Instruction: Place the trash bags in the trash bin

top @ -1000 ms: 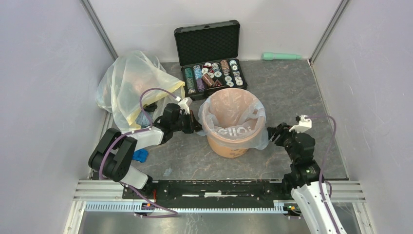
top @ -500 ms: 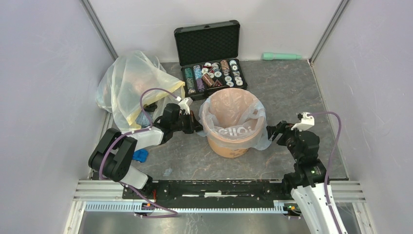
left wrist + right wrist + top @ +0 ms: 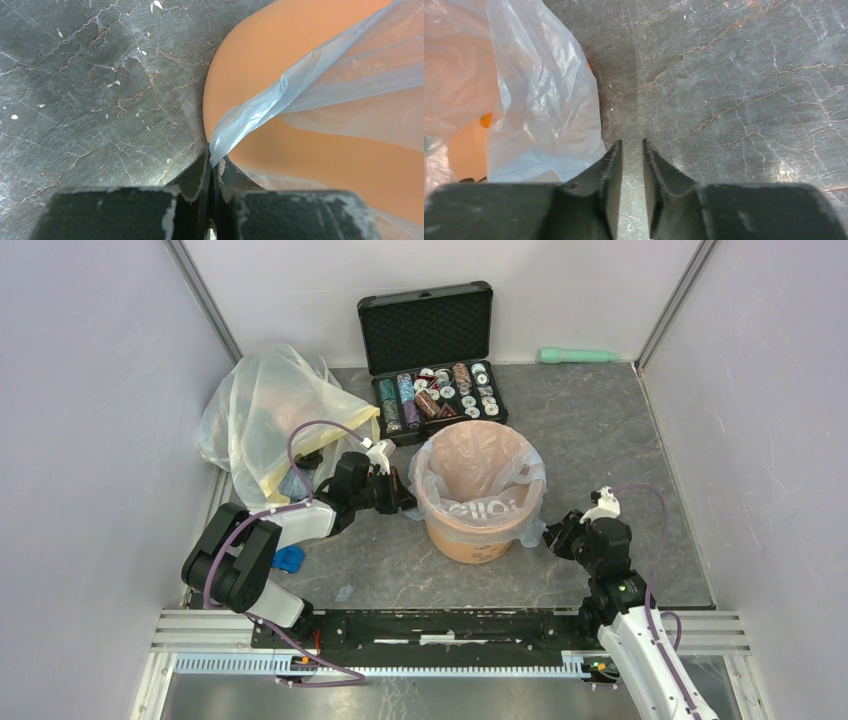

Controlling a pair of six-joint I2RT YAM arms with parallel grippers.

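Observation:
The orange-tan trash bin (image 3: 472, 536) stands upright mid-table. The pale blue trash bag (image 3: 438, 486) sits in it, its edge folded out over the rim, and a flap hangs down the right side. My left gripper (image 3: 408, 502) is at the bin's left side, shut on a pulled-out corner of the bag (image 3: 280, 95), with the bin wall (image 3: 260, 50) just beyond the gripper (image 3: 214, 161). My right gripper (image 3: 552, 535) is low at the bin's right. Its jaws (image 3: 631, 145) stand a narrow gap apart over bare table, with the bag's flap (image 3: 539, 100) just left of them.
An open black case (image 3: 430, 390) of coloured discs lies behind the bin. A large yellowish bag (image 3: 270, 410) fills the back-left corner. A green cylinder (image 3: 578, 356) lies by the back wall. A small blue object (image 3: 288, 559) is near the left arm's base. Walls close in on three sides.
My right gripper has moved nearer and lower beside the bin's right side, and its jaws have narrowed. The left gripper has kept its hold on the bag and not moved.

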